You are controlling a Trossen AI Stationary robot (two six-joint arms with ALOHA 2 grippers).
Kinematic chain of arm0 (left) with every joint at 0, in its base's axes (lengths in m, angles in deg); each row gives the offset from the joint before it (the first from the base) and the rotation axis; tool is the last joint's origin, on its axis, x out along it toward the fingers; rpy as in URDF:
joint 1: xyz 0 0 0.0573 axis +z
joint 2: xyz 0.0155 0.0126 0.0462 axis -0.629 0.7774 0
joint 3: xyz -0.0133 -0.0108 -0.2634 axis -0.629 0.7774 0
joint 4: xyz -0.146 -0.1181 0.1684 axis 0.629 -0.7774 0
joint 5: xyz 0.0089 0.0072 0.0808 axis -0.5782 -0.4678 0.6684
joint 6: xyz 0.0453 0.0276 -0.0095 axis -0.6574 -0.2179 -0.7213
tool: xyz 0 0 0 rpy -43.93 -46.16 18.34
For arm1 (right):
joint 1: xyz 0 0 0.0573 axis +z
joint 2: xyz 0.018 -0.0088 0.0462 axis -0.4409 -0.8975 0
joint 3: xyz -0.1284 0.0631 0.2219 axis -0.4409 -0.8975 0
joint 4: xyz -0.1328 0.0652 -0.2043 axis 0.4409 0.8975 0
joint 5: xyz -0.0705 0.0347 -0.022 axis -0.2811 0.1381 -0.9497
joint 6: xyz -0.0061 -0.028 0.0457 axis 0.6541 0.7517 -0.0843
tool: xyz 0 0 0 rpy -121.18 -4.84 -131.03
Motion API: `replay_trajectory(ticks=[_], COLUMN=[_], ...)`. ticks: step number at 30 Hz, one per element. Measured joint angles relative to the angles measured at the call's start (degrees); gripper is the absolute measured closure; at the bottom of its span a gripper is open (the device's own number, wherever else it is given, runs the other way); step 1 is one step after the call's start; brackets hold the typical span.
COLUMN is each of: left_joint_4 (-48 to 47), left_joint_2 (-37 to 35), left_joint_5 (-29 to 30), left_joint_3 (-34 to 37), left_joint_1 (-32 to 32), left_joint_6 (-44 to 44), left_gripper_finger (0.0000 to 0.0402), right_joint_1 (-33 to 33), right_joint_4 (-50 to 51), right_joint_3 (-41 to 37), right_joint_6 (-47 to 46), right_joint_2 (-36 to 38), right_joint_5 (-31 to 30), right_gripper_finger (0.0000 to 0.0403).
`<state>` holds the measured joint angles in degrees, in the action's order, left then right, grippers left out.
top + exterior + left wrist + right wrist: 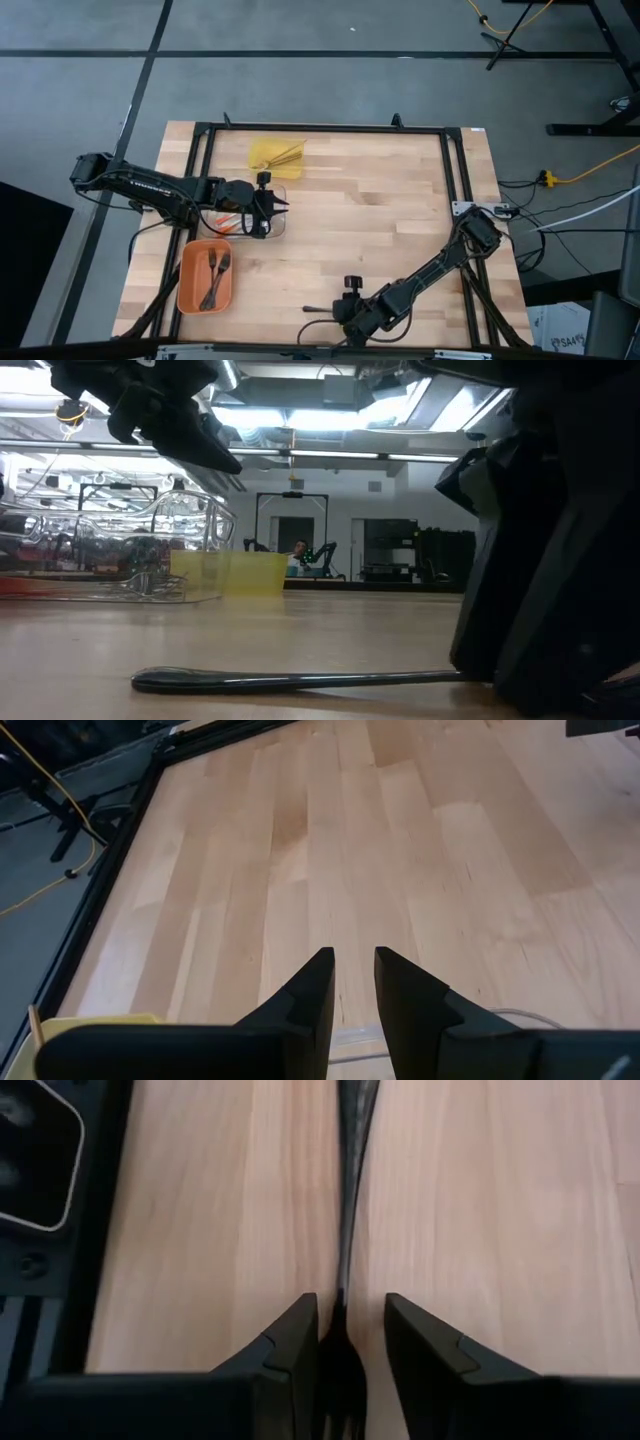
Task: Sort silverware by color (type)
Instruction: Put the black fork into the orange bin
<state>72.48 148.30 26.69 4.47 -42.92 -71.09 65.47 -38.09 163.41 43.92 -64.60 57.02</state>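
The table [380, 210] lies bare and open ahead of the right gripper [342, 1342], which sits low near the front edge with the frame rail just off to one side, so there is room to lift and carry. A dark fork [346, 1200] lies flat on the wood, its head between the right gripper's slightly spread fingers and its handle running straight out ahead along the reach, so I judge a simple close will take it. The left gripper [353, 990], fingers a little apart and holding nothing, hovers well away over the clear tray [262, 222], with the orange tray [190, 282] beside it holding two dark forks [215, 275].
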Motion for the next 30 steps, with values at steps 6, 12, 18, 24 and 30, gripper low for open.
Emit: replay_trajectory(ticks=[6, 12, 18, 24, 30], left_joint_4=[-0.2, -0.1, -0.1, -0.1, -0.1], left_joint_2=[0.0, 0.0, 0.0, 0.0, 0.0], left_joint_5=[0.0, 0.0, 0.0, 0.0, 0.0], left_joint_3=[0.0, 0.0, 0.0, 0.0, 0.0], left_joint_1=[0.0, 0.0, 0.0, 0.0, 0.0], left_joint_6=[0.0, 0.0, 0.0, 0.0, 0.0], left_gripper_finger=[0.0333, 0.0333, 0.0333, 0.0333, 0.0333], right_joint_1=[0.0, 0.0, 0.0, 0.0, 0.0], right_joint_4=[0.5, 0.8, 1.5, 1.8, 2.0], right_joint_3=[0.1, 0.1, 0.1, 0.1, 0.1], right_joint_6=[0.0, -0.1, -0.1, -0.1, -0.1], right_joint_2=[-0.2, -0.2, -0.2, -0.2, -0.2], right_joint_5=[0.4, 0.4, 0.4, 0.4, 0.4], right_gripper_finger=[0.0295, 0.0295, 0.0318, 0.036, 0.0395])
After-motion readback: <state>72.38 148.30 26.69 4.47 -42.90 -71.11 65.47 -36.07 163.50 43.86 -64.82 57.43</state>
